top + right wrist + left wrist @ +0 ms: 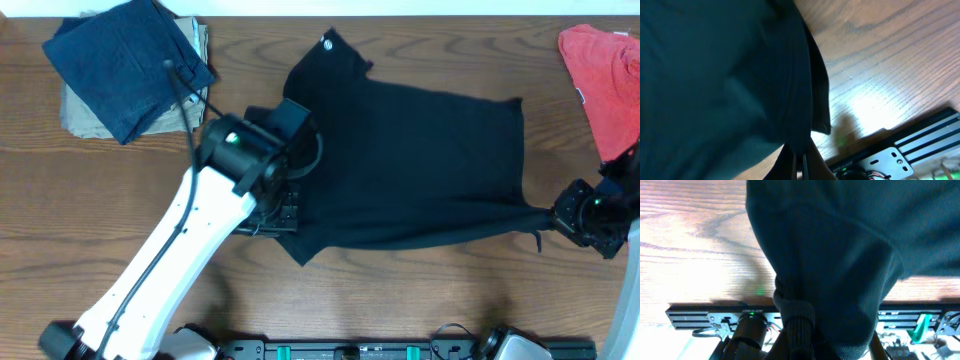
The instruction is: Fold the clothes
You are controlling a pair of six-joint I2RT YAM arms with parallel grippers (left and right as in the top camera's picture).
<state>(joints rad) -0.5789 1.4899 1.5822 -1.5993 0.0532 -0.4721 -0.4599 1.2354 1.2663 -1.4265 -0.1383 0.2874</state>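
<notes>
Brown wood-grain table (400,290) shines under bright overhead light.

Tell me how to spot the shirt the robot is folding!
Look at the middle of the wooden table. The black T-shirt lies spread there. Unlike the folded navy garment in the far-left corner and the red garment at the right, it is black and unfolded.

Your T-shirt (420,170) is black with 1 tiny white logo (327,42); the table (400,300) is brown wood grain. At 10 o'clock a navy garment (125,60) tops a tan cloth (75,115); at 2 o'clock, a red garment (605,75).
</notes>
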